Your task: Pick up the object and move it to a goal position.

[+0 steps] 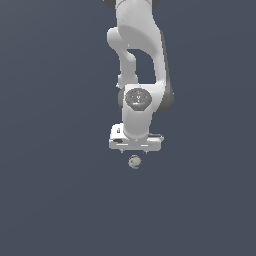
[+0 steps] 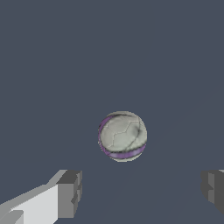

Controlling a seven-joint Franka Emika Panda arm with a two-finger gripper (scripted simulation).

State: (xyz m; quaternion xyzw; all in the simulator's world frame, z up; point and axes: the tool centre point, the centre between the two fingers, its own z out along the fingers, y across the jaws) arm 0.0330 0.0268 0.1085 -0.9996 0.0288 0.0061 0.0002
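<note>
The object is a tiny roundish ball (image 1: 134, 161), mottled grey and beige-white, lying on the dark grey floor. In the wrist view the ball (image 2: 122, 136) also shows a thin purple band around its edge. My white gripper (image 1: 135, 150) hangs just above the ball and points down. In the wrist view the gripper (image 2: 142, 192) is open and empty, with one grey fingertip (image 2: 70, 192) on one side and the other at the picture's edge. The ball lies beyond the line between the fingertips, not between them.
A flat, uniform dark grey floor (image 1: 50, 200) surrounds the ball on all sides. The white arm (image 1: 137, 60) rises from the gripper toward the top of the exterior view.
</note>
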